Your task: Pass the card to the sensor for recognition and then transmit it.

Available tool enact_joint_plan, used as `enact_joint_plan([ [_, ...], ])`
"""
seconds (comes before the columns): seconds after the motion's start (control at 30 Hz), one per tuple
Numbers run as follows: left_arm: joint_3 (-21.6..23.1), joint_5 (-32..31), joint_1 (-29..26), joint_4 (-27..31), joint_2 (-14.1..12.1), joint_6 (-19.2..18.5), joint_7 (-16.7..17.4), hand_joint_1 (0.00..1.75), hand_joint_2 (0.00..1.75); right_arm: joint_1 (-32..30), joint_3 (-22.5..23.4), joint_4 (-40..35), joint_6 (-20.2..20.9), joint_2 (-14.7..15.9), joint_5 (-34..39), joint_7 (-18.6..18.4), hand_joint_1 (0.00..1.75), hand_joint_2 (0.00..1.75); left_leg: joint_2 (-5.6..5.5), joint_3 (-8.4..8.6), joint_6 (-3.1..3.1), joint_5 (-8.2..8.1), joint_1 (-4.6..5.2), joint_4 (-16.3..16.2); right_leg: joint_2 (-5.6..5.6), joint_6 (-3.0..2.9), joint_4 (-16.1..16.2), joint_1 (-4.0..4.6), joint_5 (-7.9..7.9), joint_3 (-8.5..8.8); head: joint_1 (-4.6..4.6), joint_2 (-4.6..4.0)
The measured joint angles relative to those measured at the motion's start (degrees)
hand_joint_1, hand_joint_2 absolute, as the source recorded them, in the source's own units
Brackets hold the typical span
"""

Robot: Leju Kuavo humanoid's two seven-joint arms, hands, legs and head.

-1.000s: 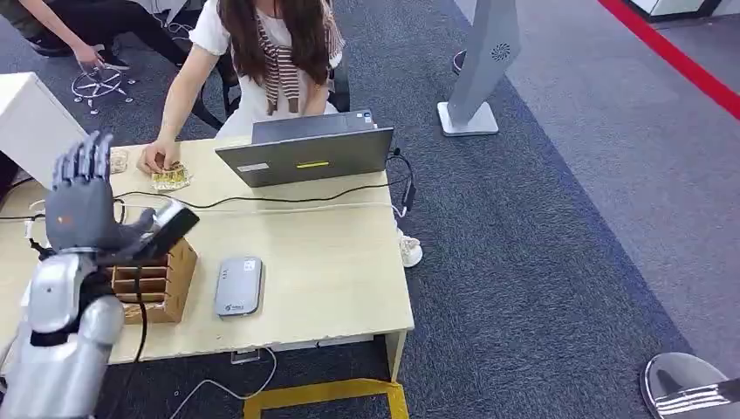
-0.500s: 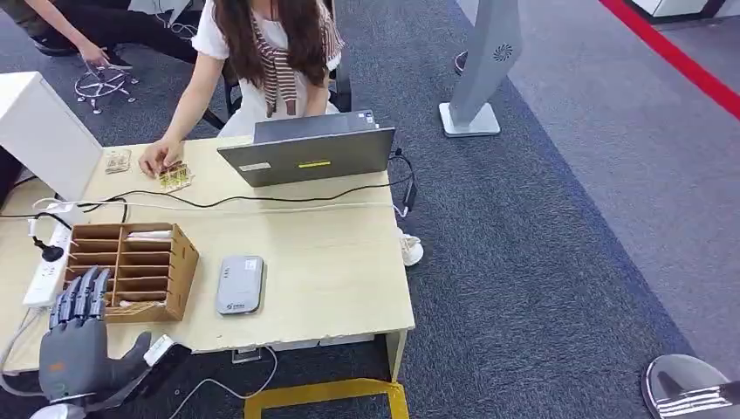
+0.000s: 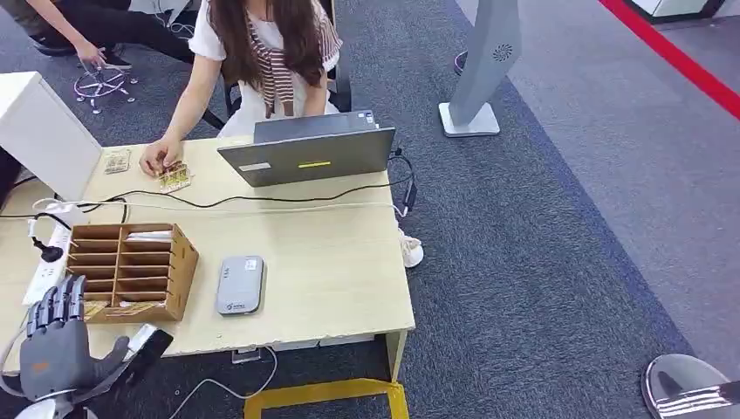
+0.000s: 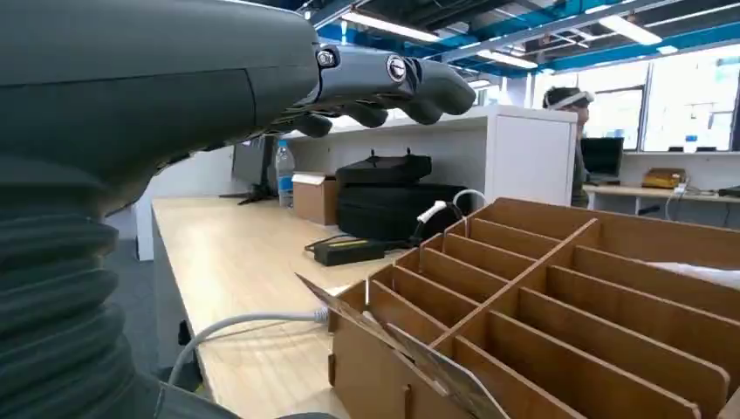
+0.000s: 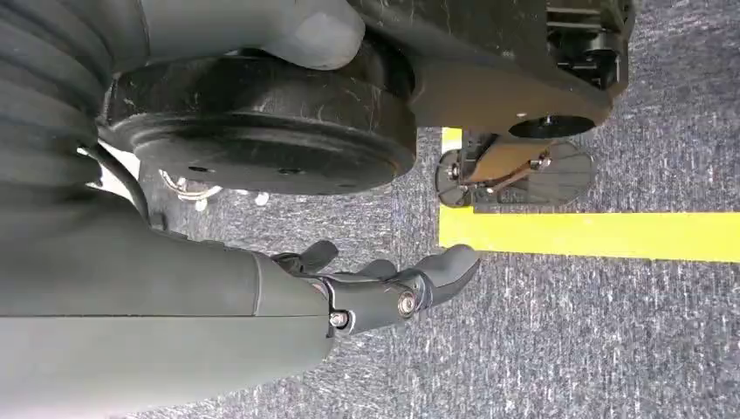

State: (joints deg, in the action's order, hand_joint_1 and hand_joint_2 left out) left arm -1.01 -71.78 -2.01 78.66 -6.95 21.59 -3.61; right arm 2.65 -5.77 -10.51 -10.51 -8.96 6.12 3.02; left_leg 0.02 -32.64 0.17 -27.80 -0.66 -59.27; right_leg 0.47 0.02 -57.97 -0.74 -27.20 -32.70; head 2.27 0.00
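Note:
A wooden card rack (image 3: pixel 133 271) stands on the left of the light wood table (image 3: pixel 323 262), with cards lying in some of its slots. Two cards lie in its front slots and, in the left wrist view, these cards stick out of the rack (image 4: pixel 567 305). The grey sensor (image 3: pixel 239 285) lies flat just right of the rack. My left hand (image 3: pixel 54 349) is at the table's front left corner, in front of the rack, fingers spread and holding nothing. My right hand (image 5: pixel 384 284) hangs over the carpet with nothing in it.
A person sits at the far side behind a laptop (image 3: pixel 305 153), one hand resting on small cards (image 3: pixel 173 177). A power strip (image 3: pixel 48 262) and cables lie left of the rack. A white box (image 3: pixel 44 131) stands at the far left. A grey stand (image 3: pixel 480 70) is on the carpet.
My left hand has dropped from above the rack to the table's front left corner, then drifted slightly left. The person's hand stays on the small cards.

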Motion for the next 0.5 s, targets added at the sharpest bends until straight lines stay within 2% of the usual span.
enact_joint_plan([
  [0.27, -0.17, -0.24, 1.33, -1.64, 0.0, -0.33, 0.42, 0.0, 1.75, 0.01, 0.0, 0.0, 0.11, 0.0, -0.15, 0.0, 0.0, 1.75, 0.01, 0.01, 0.0, 0.0, 0.0, 0.0, 0.0, 0.0, 0.0, 0.0, 0.0, 0.0, 0.02, 0.0],
  [0.5, -0.2, -1.96, 3.02, -3.54, 0.0, -2.75, 1.84, 0.0, 1.75, 0.05, 0.0, 0.0, 0.33, 0.0, -0.44, -0.02, 0.0, 1.75, 0.0, 0.01, 0.0, 0.0, 0.0, 0.0, 0.0, 0.0, 0.0, 0.0, 0.0, 0.0, 0.0, 0.0],
])
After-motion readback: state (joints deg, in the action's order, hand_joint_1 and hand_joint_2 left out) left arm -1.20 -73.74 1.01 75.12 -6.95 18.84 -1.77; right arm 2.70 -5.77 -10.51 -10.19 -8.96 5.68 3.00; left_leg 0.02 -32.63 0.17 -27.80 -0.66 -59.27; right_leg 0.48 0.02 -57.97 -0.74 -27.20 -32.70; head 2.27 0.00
